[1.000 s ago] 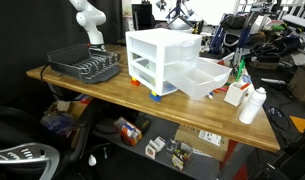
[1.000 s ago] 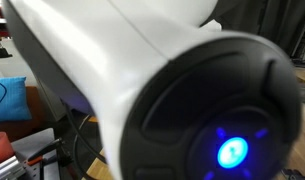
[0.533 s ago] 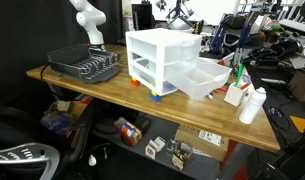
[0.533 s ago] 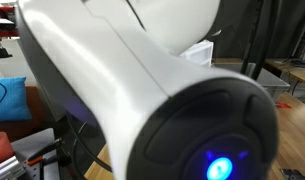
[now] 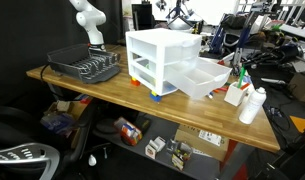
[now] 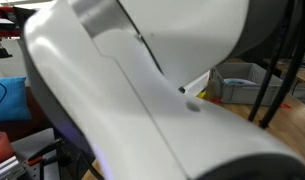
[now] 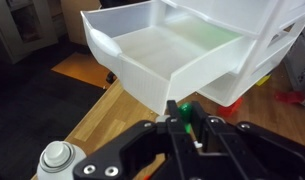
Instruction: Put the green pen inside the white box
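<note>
My gripper (image 7: 182,128) is clamped tight on the pen (image 7: 184,109); I see it over the table (image 7: 97,120), just before the box (image 7: 152,85).

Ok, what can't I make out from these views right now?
Wrist view: only a short end of the green pen shows; the claw covers the rest.
Exterior view: beside the white box, the green pen shows, but the claw is too dark to pick out among the clutter.
Exterior view: the arm's white casing, blurred right against the lens, hides pen, claw and table.
</note>
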`<state>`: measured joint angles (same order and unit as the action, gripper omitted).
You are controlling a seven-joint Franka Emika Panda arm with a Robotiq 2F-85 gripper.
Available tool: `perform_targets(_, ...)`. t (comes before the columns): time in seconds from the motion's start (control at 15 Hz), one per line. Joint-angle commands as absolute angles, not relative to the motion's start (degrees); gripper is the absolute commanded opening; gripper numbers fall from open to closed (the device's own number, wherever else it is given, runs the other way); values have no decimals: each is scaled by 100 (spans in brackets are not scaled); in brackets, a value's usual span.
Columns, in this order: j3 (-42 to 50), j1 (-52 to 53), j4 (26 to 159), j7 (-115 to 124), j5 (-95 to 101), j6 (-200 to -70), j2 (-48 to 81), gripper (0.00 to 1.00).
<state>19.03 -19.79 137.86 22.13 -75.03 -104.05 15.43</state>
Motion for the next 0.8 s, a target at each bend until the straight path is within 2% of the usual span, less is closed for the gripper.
perform_targets(0.0,1894,-1950,13400,2259,-7672,-10289,2048,4)
perform_targets(0.4,1866,-1957,12820,2398,-7562,-10169,2792,4)
perform_targets(0.47,1890,-1951,12792,2428,-7504,-10208,2851,21)
perform_targets(0.53,1906,-1961,12777,2445,-7465,-10196,2885,44)
perform_targets(0.67,1959,-1967,12819,2429,-7398,-10223,2856,48)
perform_targets(0.73,1993,-1967,12844,2405,-7361,-10241,2814,54)
